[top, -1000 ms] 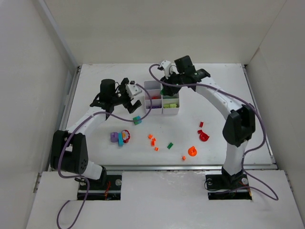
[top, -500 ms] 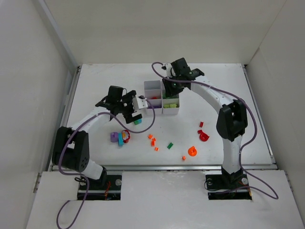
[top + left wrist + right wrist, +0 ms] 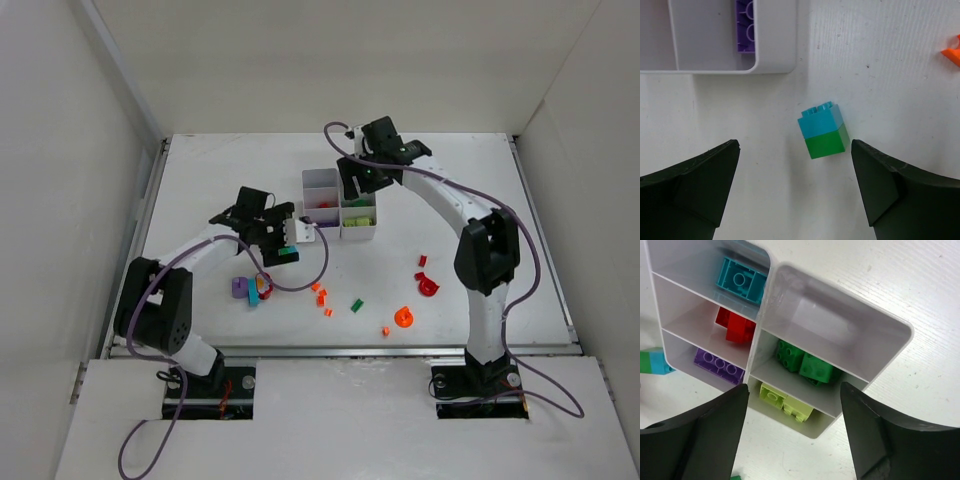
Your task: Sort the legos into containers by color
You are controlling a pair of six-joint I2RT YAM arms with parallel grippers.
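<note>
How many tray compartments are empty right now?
1: the end compartment of the tray, beside the teal brick and next to the green bricks. None looks hidden.

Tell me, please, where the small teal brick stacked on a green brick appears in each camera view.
Top external: the teal-on-green plastic brick stack is left of centre, on the table, by the tray's near-left corner.
Left wrist: picture centre.
Right wrist: left edge, mid-height, partly cut off.
Shared landmark: the white six-compartment plastic tray; its corner compartment holding a purple plastic brick lies nearest the stack.
</note>
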